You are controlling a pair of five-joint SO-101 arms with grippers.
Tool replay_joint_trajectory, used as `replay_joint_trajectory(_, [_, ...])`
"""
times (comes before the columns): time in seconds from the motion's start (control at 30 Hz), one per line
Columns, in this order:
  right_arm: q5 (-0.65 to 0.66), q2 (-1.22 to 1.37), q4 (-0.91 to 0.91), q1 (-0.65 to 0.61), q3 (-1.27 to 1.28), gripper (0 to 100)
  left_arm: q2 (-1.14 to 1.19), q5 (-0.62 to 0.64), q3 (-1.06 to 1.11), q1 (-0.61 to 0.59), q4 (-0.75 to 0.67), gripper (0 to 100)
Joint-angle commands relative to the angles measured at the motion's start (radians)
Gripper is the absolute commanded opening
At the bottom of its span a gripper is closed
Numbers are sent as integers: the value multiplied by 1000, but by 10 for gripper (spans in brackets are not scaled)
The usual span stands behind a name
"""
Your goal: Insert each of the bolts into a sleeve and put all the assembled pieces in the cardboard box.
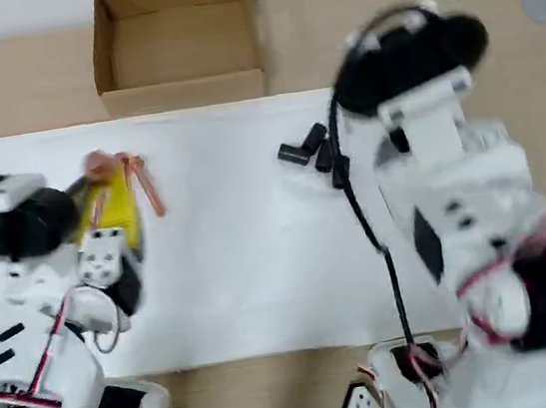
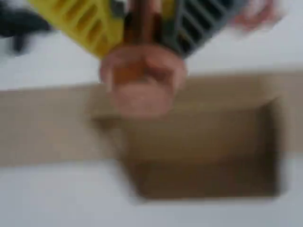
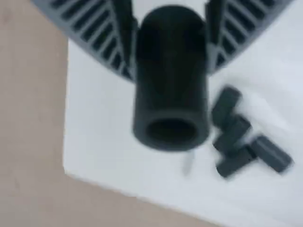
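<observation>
High view put the left gripper (image 1: 109, 195) at nine o'clock on the white sheet (image 1: 241, 268), clamped on a copper bolt (image 2: 142, 90), the cardboard box (image 1: 181, 93) at eleven. Loose sleeves (image 1: 306, 149) lay near one o'clock; the right gripper (image 3: 170, 61) clasped a black sleeve (image 3: 170, 109).

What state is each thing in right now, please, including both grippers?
left gripper, shut on a bolt
bolt, held, not yet in a sleeve
right gripper, shut on a sleeve
sleeve, held, bore empty
loose sleeves, lying on the white sheet
loose bolts, lying on the sheet
cardboard box, open, nothing seen inside
</observation>
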Motion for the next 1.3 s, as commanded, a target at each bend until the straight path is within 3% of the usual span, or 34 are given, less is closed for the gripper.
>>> replay_joint_trajectory(0.0, [-11, -228, -23, 28, 119, 10, 4, 0, -41, 107, -80, 6])
replay_joint_trajectory(0.27, [-11, -733, -140, 28, 536, 10, 124, 0, -152, 213, -84, 6])
replay_joint_trajectory(0.37, [-57, -911, -327, 28, 797, 10, 179, 5, -219, 265, -84, 6])
replay_joint_trajectory(0.5, [-213, -1121, -580, 27, 1135, 10, 232, 6, -282, 316, -84, 6])
replay_joint_trajectory(0.6, [-287, -1145, -743, 13, 1290, 10, 251, 6, -321, 339, -86, 6])
replay_joint_trajectory(0.7, [-367, -1116, -850, -13, 1340, 10, 260, 6, -358, 342, -92, 6])
replay_joint_trajectory(0.97, [-470, -1144, -908, -274, 1399, 10, 266, 2, -368, 342, -290, 6])
replay_joint_trajectory(1.27, [-463, -1144, -979, -282, 1391, 10, 349, 0, -376, 365, -419, 6])
